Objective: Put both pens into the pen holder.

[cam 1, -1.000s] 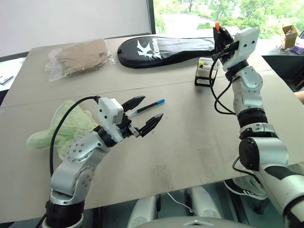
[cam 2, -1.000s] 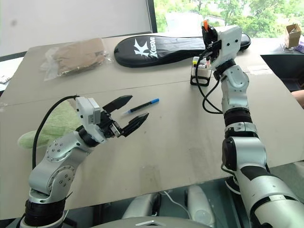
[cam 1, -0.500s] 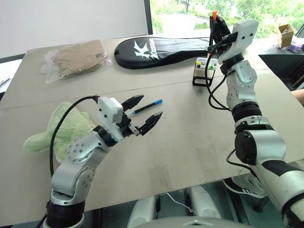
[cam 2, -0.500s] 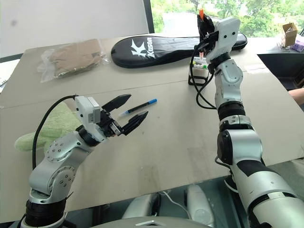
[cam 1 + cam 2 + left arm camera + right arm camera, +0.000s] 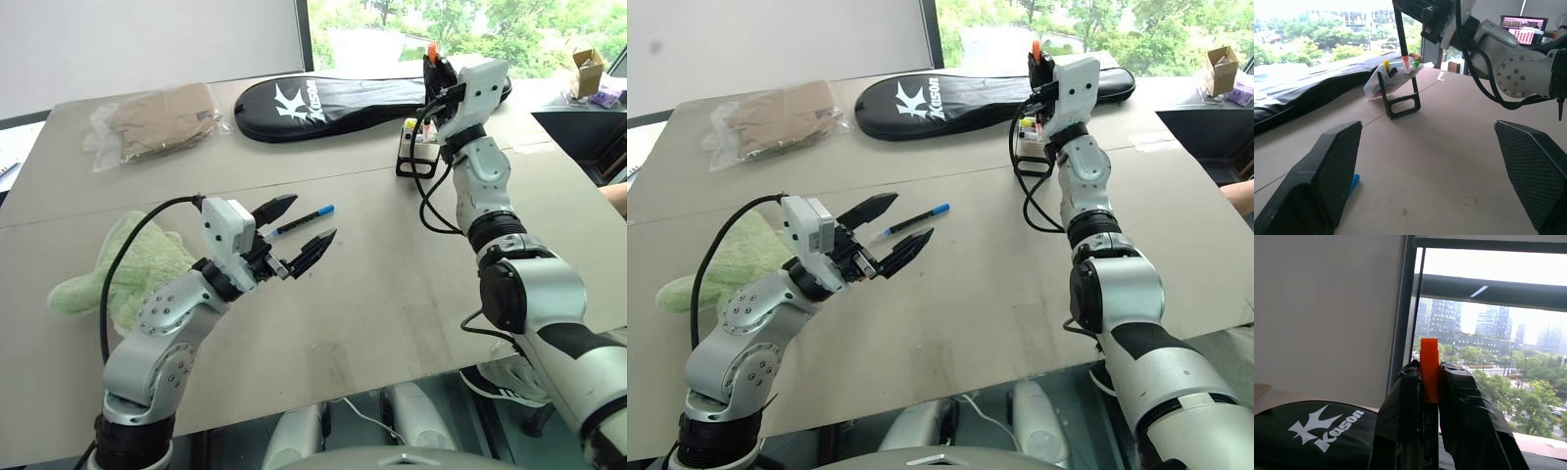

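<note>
My right gripper (image 5: 432, 70) is shut on the orange-ended pen (image 5: 1428, 357), held upright just above the pen holder (image 5: 418, 147) at the far right of the table. In the left wrist view the pen (image 5: 1402, 34) hangs down with its lower orange tip at the holder's (image 5: 1396, 78) top opening. The blue-capped pen (image 5: 299, 221) lies flat on the table. My left gripper (image 5: 313, 218) hovers over that pen, open, with nothing between its fingers (image 5: 1334, 166).
A long black racket bag (image 5: 333, 98) lies behind the holder. A clear bag with tan contents (image 5: 162, 117) sits at the back left, and a green cloth (image 5: 137, 269) at the near left. Yellow- and green-capped markers (image 5: 1386, 63) stand in the holder.
My right gripper still holds the orange-ended pen at about the same height over the holder. The left arm and the blue-capped pen have not moved.
</note>
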`<control>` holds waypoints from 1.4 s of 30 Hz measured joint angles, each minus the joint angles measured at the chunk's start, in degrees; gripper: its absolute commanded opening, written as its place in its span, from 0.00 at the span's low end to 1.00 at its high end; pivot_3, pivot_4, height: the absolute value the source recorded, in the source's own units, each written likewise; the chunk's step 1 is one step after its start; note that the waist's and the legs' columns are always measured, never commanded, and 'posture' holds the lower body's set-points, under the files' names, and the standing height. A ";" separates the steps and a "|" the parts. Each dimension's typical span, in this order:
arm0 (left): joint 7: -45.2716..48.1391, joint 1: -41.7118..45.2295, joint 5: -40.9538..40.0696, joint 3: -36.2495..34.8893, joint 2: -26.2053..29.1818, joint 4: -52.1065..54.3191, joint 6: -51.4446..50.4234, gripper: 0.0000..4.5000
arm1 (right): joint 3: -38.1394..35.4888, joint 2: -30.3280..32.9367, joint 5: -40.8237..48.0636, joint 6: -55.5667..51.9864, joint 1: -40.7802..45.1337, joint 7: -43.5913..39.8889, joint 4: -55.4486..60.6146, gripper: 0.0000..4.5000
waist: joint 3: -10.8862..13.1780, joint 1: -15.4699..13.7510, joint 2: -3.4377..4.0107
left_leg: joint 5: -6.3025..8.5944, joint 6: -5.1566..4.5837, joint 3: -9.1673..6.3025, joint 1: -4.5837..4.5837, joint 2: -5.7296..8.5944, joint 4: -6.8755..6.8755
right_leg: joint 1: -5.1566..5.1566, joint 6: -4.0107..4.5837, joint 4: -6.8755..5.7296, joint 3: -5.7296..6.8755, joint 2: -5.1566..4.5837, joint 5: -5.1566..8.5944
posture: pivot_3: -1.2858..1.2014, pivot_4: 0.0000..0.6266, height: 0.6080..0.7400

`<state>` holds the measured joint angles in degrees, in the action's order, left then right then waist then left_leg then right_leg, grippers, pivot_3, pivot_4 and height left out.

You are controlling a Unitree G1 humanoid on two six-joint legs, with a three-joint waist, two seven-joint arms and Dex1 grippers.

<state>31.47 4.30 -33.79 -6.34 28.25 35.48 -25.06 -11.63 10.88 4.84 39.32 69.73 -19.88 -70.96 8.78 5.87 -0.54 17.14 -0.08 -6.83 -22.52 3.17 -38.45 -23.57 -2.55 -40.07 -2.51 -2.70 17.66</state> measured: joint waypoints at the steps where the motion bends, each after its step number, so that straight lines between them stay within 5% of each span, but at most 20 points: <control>1: -0.04 -0.11 -0.09 -0.11 0.14 0.00 -0.05 1.00 | -0.03 0.08 -0.12 0.24 0.00 0.16 -0.05 0.46 | 0.00 0.02 0.00 | 0.00 0.00 0.00 0.00 0.00 0.00 | 0.00 0.00 -0.01 0.00 0.00 0.00 | 0.52 0.24 1.00; 6: -0.09 -0.41 -0.14 -0.40 0.36 0.00 -0.01 1.00 | -0.05 0.12 -0.14 1.46 0.00 0.11 -0.05 0.98 | 0.00 0.04 0.01 | 0.00 0.00 0.00 0.00 0.00 -0.01 | 0.00 0.00 0.00 0.00 0.01 0.00 | 0.52 0.24 1.00; 7: 0.26 -0.96 -0.01 -0.39 0.29 -0.13 0.57 1.00 | -0.05 0.13 -0.15 1.69 0.00 0.10 -0.04 0.99 | -0.01 0.06 0.01 | 0.00 0.00 0.01 0.00 0.00 -0.01 | 0.00 0.00 0.00 -0.01 0.01 0.00 | 0.52 0.24 1.00; 13: 3.55 -3.47 2.23 0.09 -0.72 -5.23 5.16 1.00 | 0.12 0.79 0.18 -1.08 -0.63 -2.27 2.25 0.99 | -0.03 0.14 0.04 | 0.00 0.00 0.00 0.01 -0.01 -0.04 | 0.00 0.00 -0.04 0.00 0.01 0.00 | 0.52 0.24 1.00; 18: 4.84 -4.01 4.48 0.92 -2.11 -8.09 9.05 1.00 | 2.94 2.47 2.34 -16.69 -11.47 -7.92 21.96 0.99 | -0.08 -0.48 0.06 | 0.00 0.00 -0.12 -0.05 -0.01 -0.12 | 0.03 0.00 -0.04 0.04 -0.05 0.00 | 0.52 0.24 1.00; 22: 4.93 -4.16 4.44 1.49 -2.07 -8.73 8.96 1.00 | 6.74 7.16 6.57 -49.53 -27.83 -9.00 52.70 0.99 | -0.11 -1.17 0.13 | 0.00 -0.01 -0.25 -0.20 0.03 -0.22 | 0.00 0.00 -0.06 0.01 -0.10 0.00 | 0.52 0.24 1.00; 26: 4.92 -2.13 4.19 1.41 -1.33 -8.61 7.79 1.00 | 7.08 10.45 9.56 -76.44 -28.25 -5.23 66.46 0.99 | -0.16 -1.01 0.19 | 0.01 -0.01 -0.14 -0.01 0.04 -0.29 | 0.01 0.00 -0.36 0.01 -0.06 0.00 | 0.52 0.24 1.00; 30: 4.96 -1.08 3.18 1.36 -0.78 -8.60 6.45 1.00 | 6.69 9.52 10.13 -85.79 -25.74 -1.39 66.03 0.99 | -0.16 -1.16 0.19 | 0.02 -0.02 -0.07 0.06 0.05 -0.28 | 0.00 0.00 -0.48 -0.03 -0.04 0.00 | 0.52 0.24 1.00; 37: 4.96 -0.30 3.24 1.64 -0.44 -8.49 5.51 1.00 | 6.71 7.26 8.62 -85.43 -17.85 1.42 49.85 0.99 | -0.16 -1.26 0.19 | 0.02 -0.02 -0.01 0.05 0.09 -0.28 | -0.01 0.00 -0.48 -0.02 -0.07 0.01 | 0.52 0.24 1.00; 42: 4.29 -2.35 3.86 2.47 -1.08 -7.65 5.60 1.00 | 6.68 6.78 7.89 -81.83 -14.67 1.23 41.72 0.65 | -0.16 -1.12 0.19 | 0.02 -0.02 0.01 0.05 0.09 -0.28 | -0.01 0.00 -0.46 -0.04 -0.07 0.00 | 0.52 0.24 1.00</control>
<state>35.76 1.95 -29.93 -3.87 27.17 27.83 -19.46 -4.95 17.66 12.73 -42.51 55.06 -18.65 -29.23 8.62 4.74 -0.35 17.16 -0.10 -6.82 -22.46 3.26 -38.73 -23.58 -2.55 -40.54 -2.55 -2.77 17.67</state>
